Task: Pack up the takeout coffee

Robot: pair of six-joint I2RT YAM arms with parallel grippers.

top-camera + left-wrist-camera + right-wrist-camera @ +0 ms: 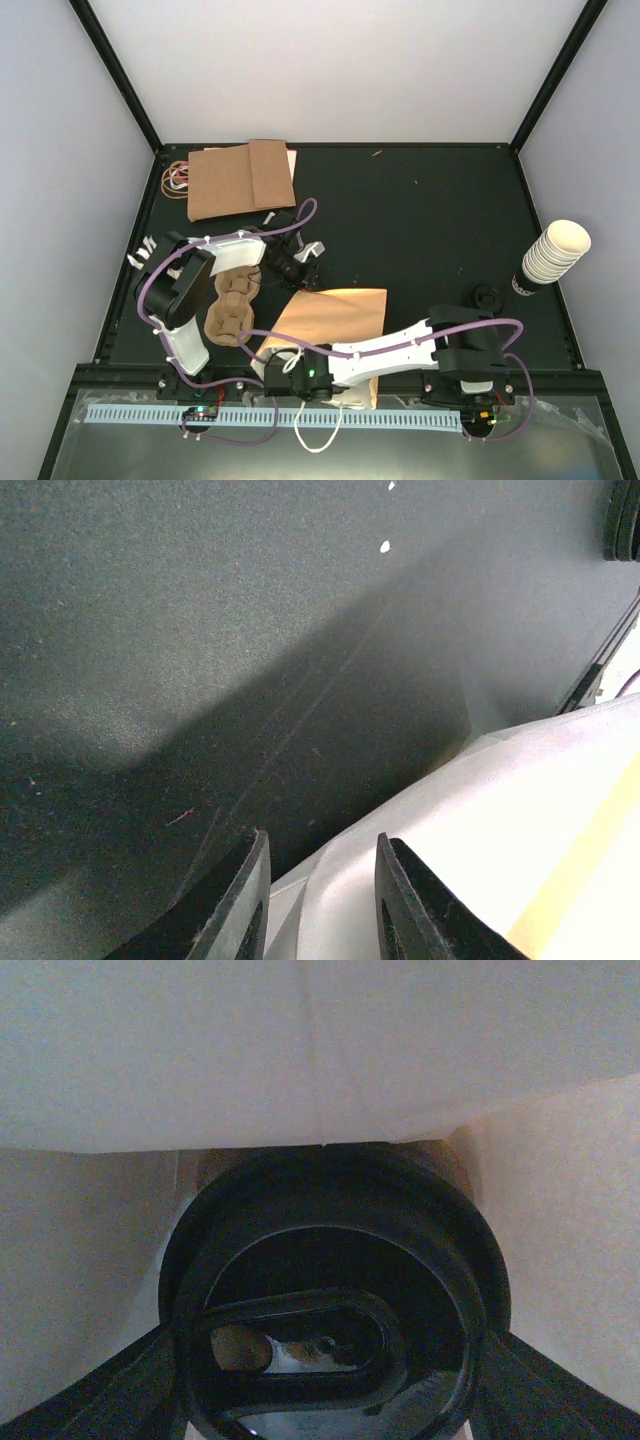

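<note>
Takeout coffee cup [335, 1210]: only top shows, round glossy black lid [300, 1260] with oval sip recess. Sits inside paper bag [335, 315], clamped between right gripper [322, 1400] fingers. Left gripper [320, 875] narrow, pinching bag's white edge.

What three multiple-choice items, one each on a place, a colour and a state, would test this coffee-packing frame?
1. Where is the brown moulded-pulp cup tray? A) beside the left arm B) inside the bag C) under the cream cups
2. What colour is the round plastic lid of the takeout coffee cup? A) white B) black C) red
3. What is the right gripper doing? A) hanging open over bare table B) gripping that cup inside the brown paper bag C) holding the tray
Answers: A, top view shows it by that arm; B, wrist view shows it black; B, fingers flank the lid, bag walls around.
</note>
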